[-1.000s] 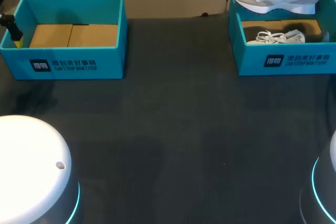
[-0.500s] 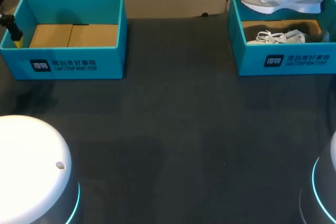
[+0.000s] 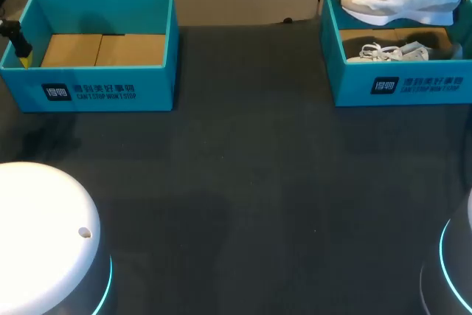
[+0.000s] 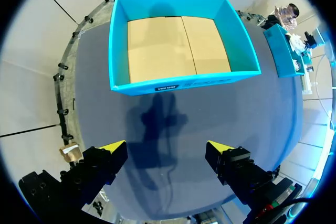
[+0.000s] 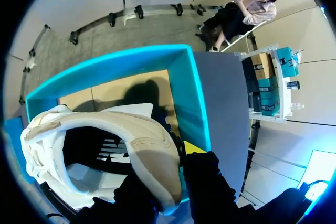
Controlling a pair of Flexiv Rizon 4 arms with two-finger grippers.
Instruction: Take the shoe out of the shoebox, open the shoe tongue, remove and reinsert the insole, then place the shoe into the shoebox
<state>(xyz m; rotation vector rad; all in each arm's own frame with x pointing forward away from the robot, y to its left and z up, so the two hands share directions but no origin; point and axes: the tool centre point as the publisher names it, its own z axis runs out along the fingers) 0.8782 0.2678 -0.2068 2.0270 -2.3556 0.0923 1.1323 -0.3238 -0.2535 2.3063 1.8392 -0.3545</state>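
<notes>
Head view, shoe [image 3: 398,1]: held in the air above the shoebox [image 3: 402,82], clear of its rim, toe turned toward the counter's middle
Head view, shoebox: set at the far right of the dark counter [image 3: 243,182], with a second shoe [image 3: 387,52] lying inside on the cardboard floor
Head view, empty box [image 3: 96,90]: set at the far left of the counter, well apart from the shoebox, only its cardboard floor seen inside
Head view, left hand [image 3: 22,51]: seen just beside the empty box's outer wall, one yellow tip showing
Left wrist view, left hand [image 4: 167,148]: fingers spread wide apart, nothing between them, held above bare counter
Left wrist view, empty box [image 4: 178,82]: found ahead of the fingers, its near wall facing them
Right wrist view, right hand [image 5: 168,174]: clamped on the shoe [image 5: 105,129] at the heel collar, one finger inside the opening and one outside
Right wrist view, shoebox [image 5: 194,93]: seen under and ahead of the held shoe, its floor partly shadowed
</notes>
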